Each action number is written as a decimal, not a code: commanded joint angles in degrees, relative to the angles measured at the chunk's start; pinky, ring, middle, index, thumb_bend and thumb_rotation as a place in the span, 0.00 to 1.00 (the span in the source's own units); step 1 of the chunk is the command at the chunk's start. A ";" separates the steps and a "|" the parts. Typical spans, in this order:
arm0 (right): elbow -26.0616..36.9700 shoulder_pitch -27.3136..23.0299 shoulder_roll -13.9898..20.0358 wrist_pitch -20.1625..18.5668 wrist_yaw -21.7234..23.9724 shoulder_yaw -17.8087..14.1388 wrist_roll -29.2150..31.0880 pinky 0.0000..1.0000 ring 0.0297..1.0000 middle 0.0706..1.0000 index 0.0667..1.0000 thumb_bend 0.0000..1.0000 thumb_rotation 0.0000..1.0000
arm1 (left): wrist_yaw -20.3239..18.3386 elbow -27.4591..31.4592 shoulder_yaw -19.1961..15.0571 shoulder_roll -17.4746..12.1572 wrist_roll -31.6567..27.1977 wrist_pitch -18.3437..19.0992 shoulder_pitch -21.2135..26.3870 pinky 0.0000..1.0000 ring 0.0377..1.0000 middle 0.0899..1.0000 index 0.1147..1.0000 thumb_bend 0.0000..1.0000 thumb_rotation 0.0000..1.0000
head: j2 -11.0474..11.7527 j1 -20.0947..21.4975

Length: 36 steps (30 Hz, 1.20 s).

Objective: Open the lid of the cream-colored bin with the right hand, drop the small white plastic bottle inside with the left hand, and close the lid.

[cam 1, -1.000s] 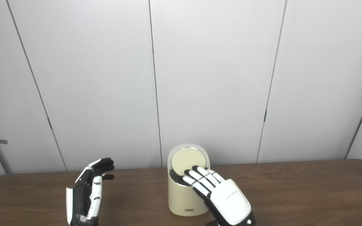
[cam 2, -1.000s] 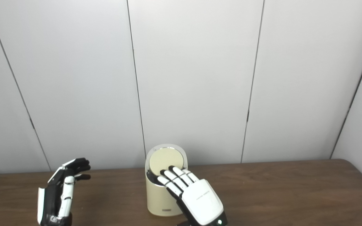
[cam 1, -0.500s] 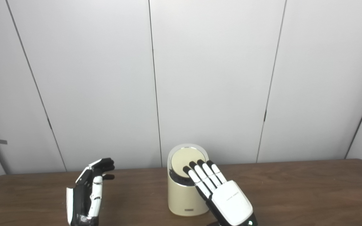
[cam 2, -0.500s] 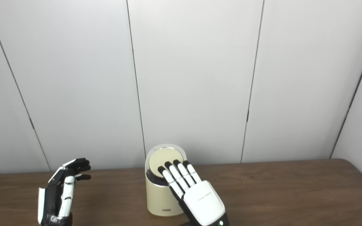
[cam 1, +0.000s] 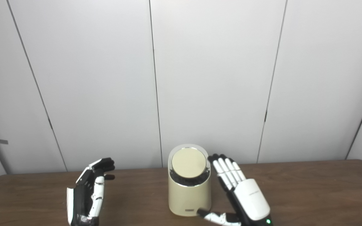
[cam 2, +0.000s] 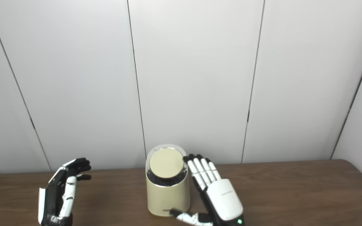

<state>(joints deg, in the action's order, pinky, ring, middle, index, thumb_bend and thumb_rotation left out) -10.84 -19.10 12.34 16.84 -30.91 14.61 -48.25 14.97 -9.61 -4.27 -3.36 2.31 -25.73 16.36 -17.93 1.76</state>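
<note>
On the bench [cam 1: 309, 188], the cream-colored bin [cam 1: 189, 196] stands upright near the middle, toward the back edge, close to the grey panelled wall [cam 1: 212, 78]. Its lid [cam 1: 189, 163] is a round cream disc, tilted to face me, sitting inside a bright rim with a dark band showing below the disc; whether it's fully seated or slightly ajar, can't tell from either eye view. My right hand [cam 1: 245, 196] is just beside the bin on its right, fingers [cam 1: 226, 169] spread and extended upward, back of the hand toward the camera, holding nothing. Fingertips reach about the level of the lid but are off to its side, not on the disc. The thumb [cam 1: 214, 217] sticks out low to the left in front of the bin's base; contact with the bin wall unclear. A green light is lit at the wrist, at the bottom edge of the frame. My left hand [cam 1: 88, 193] is well apart from the bin on the left, standing edge-on above the bench, fingers loosely curled forward at the top and apart, nothing in it. Small white plastic bottle: not visible in either view, neither in a hand nor on the bench, so I can't tell where it is. Bench surface is dark wood grain.
</note>
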 commanded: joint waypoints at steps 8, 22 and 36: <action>-3.26 -0.06 -4.53 9.93 -1.31 -13.31 26.28 0.60 0.69 0.71 0.70 0.32 0.13 | -0.55 2.38 -0.03 -0.75 1.15 -1.19 0.77 0.58 0.66 0.66 0.64 0.29 0.24 | -0.69 0.00; -1.95 1.56 -6.22 10.01 1.73 -16.28 35.11 0.64 0.71 0.72 0.70 0.26 0.31 | -1.83 4.02 -0.41 -0.82 0.94 -1.19 -0.66 0.57 0.65 0.65 0.64 0.27 0.26 | -2.00 -0.10; -5.38 0.21 -6.18 10.08 0.88 -15.63 36.84 0.64 0.71 0.72 0.69 0.35 0.38 | -1.91 1.06 -0.67 -1.09 0.82 -1.18 0.48 0.57 0.65 0.66 0.64 0.27 0.27 | -1.25 -0.09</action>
<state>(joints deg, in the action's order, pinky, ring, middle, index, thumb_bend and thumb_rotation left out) -16.15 -17.52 6.25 24.67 -29.33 -1.45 -11.57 13.04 -9.41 -4.82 -3.73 2.65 -25.73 14.59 -19.34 1.58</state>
